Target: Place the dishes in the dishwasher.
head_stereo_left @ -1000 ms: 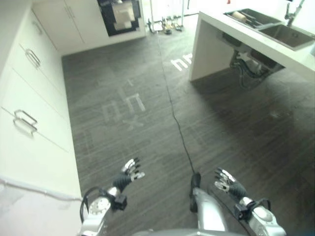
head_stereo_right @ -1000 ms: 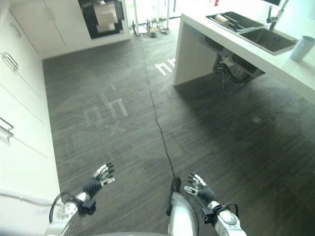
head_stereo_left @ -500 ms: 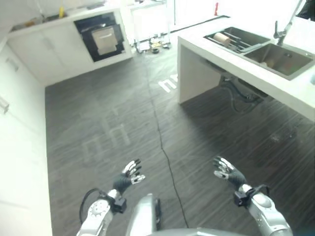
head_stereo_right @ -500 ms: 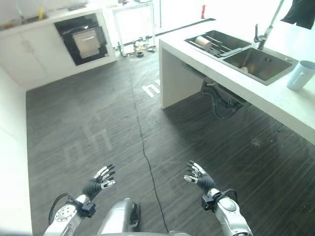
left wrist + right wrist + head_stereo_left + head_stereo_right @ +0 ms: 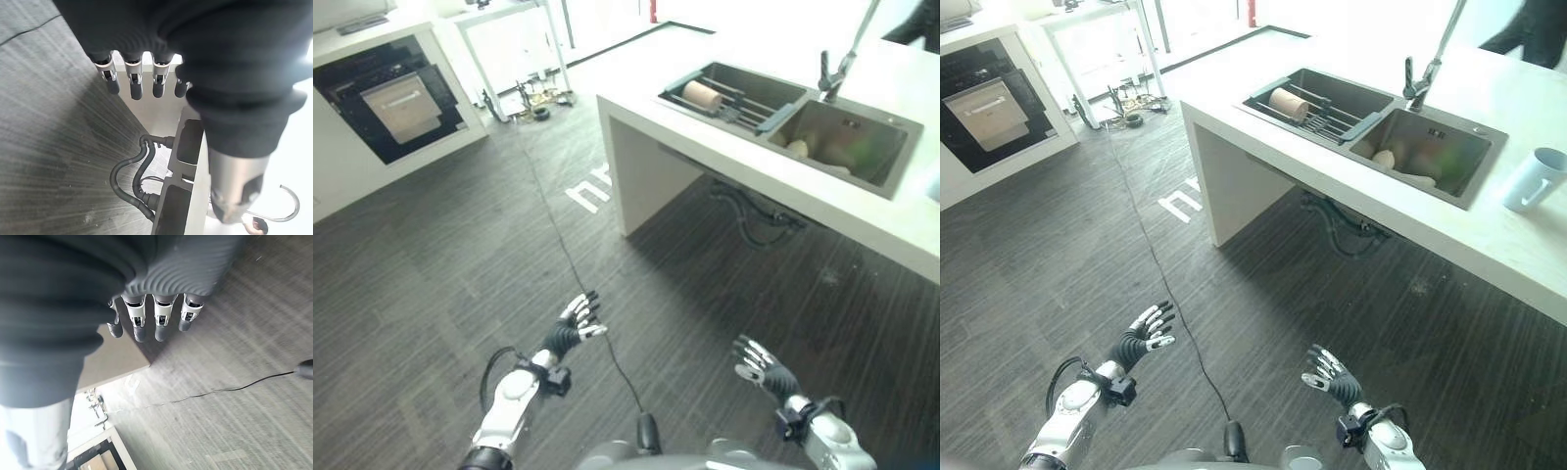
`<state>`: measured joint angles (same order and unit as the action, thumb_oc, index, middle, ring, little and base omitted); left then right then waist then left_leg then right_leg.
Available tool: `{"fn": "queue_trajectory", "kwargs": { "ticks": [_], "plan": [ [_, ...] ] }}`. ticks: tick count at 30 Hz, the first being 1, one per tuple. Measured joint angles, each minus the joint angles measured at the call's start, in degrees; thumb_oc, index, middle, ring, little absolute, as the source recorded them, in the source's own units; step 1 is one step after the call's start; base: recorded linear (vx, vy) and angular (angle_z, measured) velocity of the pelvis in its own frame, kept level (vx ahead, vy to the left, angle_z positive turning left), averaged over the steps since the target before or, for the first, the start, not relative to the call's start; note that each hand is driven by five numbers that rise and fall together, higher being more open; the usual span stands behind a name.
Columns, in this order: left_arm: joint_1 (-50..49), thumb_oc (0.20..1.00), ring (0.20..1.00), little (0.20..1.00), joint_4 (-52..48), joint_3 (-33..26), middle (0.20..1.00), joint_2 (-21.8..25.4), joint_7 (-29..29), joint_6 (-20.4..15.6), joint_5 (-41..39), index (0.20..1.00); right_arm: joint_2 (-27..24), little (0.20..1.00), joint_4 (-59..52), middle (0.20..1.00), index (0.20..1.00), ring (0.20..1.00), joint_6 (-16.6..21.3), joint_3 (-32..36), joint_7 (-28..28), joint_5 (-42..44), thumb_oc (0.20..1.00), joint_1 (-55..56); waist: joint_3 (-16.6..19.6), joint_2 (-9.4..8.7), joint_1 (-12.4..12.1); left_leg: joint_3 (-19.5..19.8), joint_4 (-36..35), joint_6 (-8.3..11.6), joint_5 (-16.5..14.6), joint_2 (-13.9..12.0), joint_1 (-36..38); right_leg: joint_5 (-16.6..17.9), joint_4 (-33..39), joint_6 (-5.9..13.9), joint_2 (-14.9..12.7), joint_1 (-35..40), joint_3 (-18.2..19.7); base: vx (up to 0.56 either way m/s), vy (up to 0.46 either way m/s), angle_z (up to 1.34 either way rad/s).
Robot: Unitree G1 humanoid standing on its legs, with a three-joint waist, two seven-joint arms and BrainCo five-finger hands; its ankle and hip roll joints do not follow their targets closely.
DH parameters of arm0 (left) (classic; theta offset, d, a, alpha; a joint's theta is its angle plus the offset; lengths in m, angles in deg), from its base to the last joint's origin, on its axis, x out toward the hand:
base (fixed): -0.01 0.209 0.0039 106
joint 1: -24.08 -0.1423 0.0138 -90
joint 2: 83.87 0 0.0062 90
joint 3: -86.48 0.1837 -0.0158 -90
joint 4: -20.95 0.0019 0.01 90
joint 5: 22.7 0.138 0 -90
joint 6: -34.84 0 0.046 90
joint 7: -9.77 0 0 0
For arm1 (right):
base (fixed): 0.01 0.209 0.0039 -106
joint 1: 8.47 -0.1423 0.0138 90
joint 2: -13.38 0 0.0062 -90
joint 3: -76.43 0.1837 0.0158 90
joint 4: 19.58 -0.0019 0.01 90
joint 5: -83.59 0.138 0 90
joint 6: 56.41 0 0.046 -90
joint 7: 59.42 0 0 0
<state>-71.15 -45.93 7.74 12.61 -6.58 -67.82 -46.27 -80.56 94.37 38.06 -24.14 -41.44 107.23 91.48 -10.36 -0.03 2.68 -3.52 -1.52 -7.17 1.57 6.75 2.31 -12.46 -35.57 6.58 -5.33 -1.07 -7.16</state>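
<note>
White floor marking point(image 5: 1180, 203); unreadable.

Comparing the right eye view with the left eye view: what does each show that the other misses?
Right eye alone: a pale mug on the counter beside the sink. Left eye alone: nothing notable beyond its neighbour. Both share the sink basin, faucet, drain rack with a roll-shaped item, the dark oven, and the open left hand and right hand above the floor.

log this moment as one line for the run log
left hand: open, empty | right hand: open, empty | dishes: in steel sink | white mug: on white counter
</note>
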Motion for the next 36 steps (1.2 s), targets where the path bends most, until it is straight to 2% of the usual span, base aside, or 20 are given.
{"fn": "queue_trajectory", "kwargs": {
  "ticks": [1,2,4,5,7,8,10,11,15,17,18,19,21,22,23,24,26,29,34,36],
  "plan": [
    [-1.05,1.0,1.0,1.0,-0.11,0.07,1.0,0.48,0.63,0.1,-0.03,1.0,0.2,1.0,0.04,1.0,1.0,1.0,-0.13,-0.13,-0.01,-0.11,1.0,-0.79,-0.31,0.41,-0.49,-0.57,-0.14,-0.71,-1.32,-0.5,1.43,3.96,-10.4,2.09,-2.02,-5.86,-1.42,0.19,0.133,-0.16],
    [-1.79,1.0,1.0,1.0,-0.17,0.01,1.0,0.56,1.25,0.24,-0.09,1.0,0.19,1.0,0.05,1.0,1.0,1.0,-0.14,-0.12,0.02,-0.25,1.0,-1.52,-0.78,1.17,-0.77,-1.23,-0.99,-0.98,-1.98,-1.01,2.64,1.99,-12.59,1.71,-2.54,-8.34,-3.13,0.23,0.074,-0.4],
    [-2.66,1.0,1.0,1.0,-0.4,0.04,1.0,0.61,1.56,0.49,-0.08,1.0,0.07,1.0,-0.56,1.0,1.0,1.0,-0.14,-0.11,0.03,-0.54,1.0,-2.4,-1.26,2.13,-0.93,-2.04,-2.05,-0.25,-1.8,-1.79,3.97,0.52,-8.61,1.82,-2.03,-10.65,-4.85,0.18,-0.042,-0.26],
    [-2.55,1.0,1.0,1.0,-0.78,-0.02,1.0,0.85,1.52,0.5,-0.1,1.0,-0.23,1.0,-1.48,1.0,1.0,1.0,-0.16,-0.1,0.05,-0.64,1.0,-1.72,-1.56,1.88,-0.32,-1.63,-2.32,1.54,-2.46,-1.72,4.59,0.55,-3.13,1.72,-1.34,-12.06,-4.76,0.2,-0.068,0.11],
    [-2.56,1.0,1.0,1.0,-0.76,-0.09,1.0,1.0,1.49,0.68,-0.11,1.0,-0.45,1.0,-2.09,1.0,1.0,1.0,-0.18,0.01,0.0,-0.67,1.0,-0.28,-1.58,1.29,0.16,-1.39,-2.14,2.67,-2.76,-1.59,5.39,2.1,11.92,0.59,0.62,-11.18,-4.2,0.29,-0.105,0.14],
    [-2.55,1.0,1.0,1.0,-0.47,-0.04,1.0,0.79,1.39,0.69,-0.09,1.0,-0.83,1.0,-2.12,1.0,1.0,1.0,-0.21,-0.11,0.15,-0.61,1.0,0.57,-1.97,1.13,0.24,-0.65,-1.94,3.68,-4.69,-1.44,5.8,3.86,16.32,0.36,1.19,-12.27,-4.4,0.33,-0.12,0.03],
    [-1.52,1.0,1.0,1.0,0.67,0.08,1.0,0.3,1.36,0.73,-0.09,1.0,-1.65,1.0,-2.06,1.0,1.0,1.0,-0.22,0.04,0.44,-0.46,1.0,1.21,-2.84,0.35,0.95,0.02,-0.38,1.35,-6.77,-1.25,5.8,9.18,25.8,2.35,1.2,-12.96,-4.47,0.24,-0.101,0.14],
    [-1.67,1.0,1.0,1.0,0.7,0.08,1.0,0.52,1.1,0.69,-0.08,1.0,-1.66,1.0,-1.93,1.0,1.0,1.0,-0.3,0.25,0.5,-0.47,1.0,1.65,-3.26,-0.79,1.08,0.37,-0.46,2.54,-6.89,-0.54,6.74,12.1,28.9,3.0,-0.01,-14.04,-5.24,0.18,-0.092,0.17],
    [-3.64,1.0,1.0,1.0,1.12,0.1,1.0,0.36,0.98,0.53,-0.07,1.0,-1.66,1.0,-1.95,1.0,1.0,1.0,-0.3,0.46,1.05,0.03,1.0,2.09,-3.43,-1.21,1.6,0.99,0.59,4.66,-11.04,-1.17,12.5,15.21,25.66,1.07,-2.03,-12.64,-9.4,0.29,-0.15,0.13],
    [-3.61,1.0,1.0,1.0,1.07,0.16,1.0,-0.23,1.01,0.31,-0.14,1.0,-1.75,1.0,-1.67,1.0,1.0,1.0,-0.33,0.26,0.84,0.12,1.0,0.8,-3.06,-0.32,1.46,1.65,2.19,7.34,-13.9,-3.25,14.12,15.64,24.33,-0.69,-0.02,-10.68,-9.37,0.33,-0.145,0.22],
    [-3.64,1.0,1.0,1.0,1.07,0.32,1.0,-0.28,0.68,0.34,-0.12,1.0,-1.74,1.0,-1.73,1.0,1.0,1.0,-0.33,-0.11,0.72,0.12,1.0,-0.17,-3.08,0.1,1.54,0.96,5.59,9.43,-15.16,-4.16,13.56,14.93,24.1,-3.77,0.77,-9.74,-9.34,0.25,-0.135,0.11],
    [-3.7,1.0,1.0,1.0,1.05,0.33,1.0,-0.37,0.6,0.34,-0.12,1.0,-1.78,1.0,-1.79,1.0,1.0,1.0,-0.33,-0.08,0.56,0.13,1.0,-0.89,-3.08,0.27,1.52,-0.46,9.27,9.78,-15.34,-4.71,13.29,14.57,24.46,-6.66,1.26,-7.99,-9.45,0.24,-0.132,0.06],
    [-3.82,1.0,1.0,1.0,1.08,-0.04,1.0,-0.73,0.65,0.23,-0.13,1.0,-2.43,1.0,-1.66,1.0,1.0,1.0,-0.3,-0.01,0.17,0.17,1.0,-2.22,-2.61,1.07,1.49,-2.61,21.75,10.97,-14.6,-6.6,10.55,12.91,27.08,-9.25,3.0,-3.0,-9.64,0.21,-0.132,-0.09],
    [-3.61,1.0,1.0,1.0,1.02,-0.11,1.0,-0.95,0.62,0.02,-0.14,1.0,-2.88,1.0,-1.59,1.0,1.0,1.0,-0.17,0.04,0.2,0.2,1.0,-2.77,-2.31,1.4,1.42,-3.45,31.26,12.97,-13.15,-7.65,7.01,12.1,28.29,-10.12,3.9,-0.96,-9.44,0.18,-0.132,-0.24],
    [-3.46,1.0,1.0,1.0,1.02,-0.11,1.0,-1.49,0.62,-0.2,-0.14,1.0,-3.38,1.0,-1.26,1.0,1.0,1.0,-0.16,0.03,0.23,0.19,1.0,-3.41,-2.09,1.66,1.01,-3.08,41.14,13.72,-9.14,-8.77,2.48,11.67,28.74,-11.72,4.68,0.47,-8.82,0.21,-0.087,-0.36],
    [-2.94,1.0,1.0,1.0,0.89,0.06,1.0,-2.02,-0.02,-0.44,-0.12,1.0,-3.56,1.0,0.07,1.0,1.0,1.0,0.07,0.44,0.23,0.19,1.0,-3.79,-1.25,0.97,0.35,-0.78,57.7,14.04,-5.24,-9.22,-10.58,10.37,30.06,-13.27,5.32,1.99,-7.47,0.22,-0.015,-0.54],
    [-3.03,1.0,1.0,1.0,0.93,-0.03,1.0,-1.74,-0.31,-0.5,-0.13,1.0,-3.48,1.0,1.08,1.0,1.0,1.0,0.06,0.1,0.37,0.19,1.0,-3.77,-1.45,-0.72,-0.75,-1.3,51.5,10.76,-7.25,-8.8,-15.96,10.42,32.13,-13.15,5.28,4.7,-5.63,0.2,0.091,-0.61],
    [-3.18,1.0,1.0,1.0,0.64,0.02,1.0,-1.51,-0.64,-0.49,-0.18,1.0,-3.51,1.0,1.52,1.0,1.0,1.0,0.19,0.08,0.35,0.19,1.0,-3.18,-1.5,-1.35,0.05,-3.61,31.38,10.08,-6.9,-9.99,-15.85,9.72,35.35,-12.11,6.05,9.49,-5.14,0.2,0.169,-0.56],
    [-2.49,1.0,1.0,1.0,-0.16,-0.13,1.0,-1.4,-0.49,-0.6,-2.58,1.0,-3.09,1.0,1.3,1.0,1.0,1.0,0.21,-0.08,-0.19,0.14,1.0,-0.87,-1.45,-1.3,1.68,-1.55,3.98,11.06,-1.19,-11.35,-9.72,7.94,37.53,-9.67,6.54,13.99,-4.25,0.22,0.204,-0.54],
    [-2.63,1.0,1.0,1.0,0.13,-0.08,1.0,-1.79,-0.51,-0.59,-2.78,1.0,-3.34,1.0,1.34,1.0,1.0,1.0,0.29,0.14,-0.35,0.14,1.0,0.64,-1.62,-1.97,1.96,-1.28,2.79,9.84,1.09,-12.84,-9.29,7.2,37.47,-8.53,5.8,14.91,-3.41,0.24,0.294,-0.28]
  ]
}}
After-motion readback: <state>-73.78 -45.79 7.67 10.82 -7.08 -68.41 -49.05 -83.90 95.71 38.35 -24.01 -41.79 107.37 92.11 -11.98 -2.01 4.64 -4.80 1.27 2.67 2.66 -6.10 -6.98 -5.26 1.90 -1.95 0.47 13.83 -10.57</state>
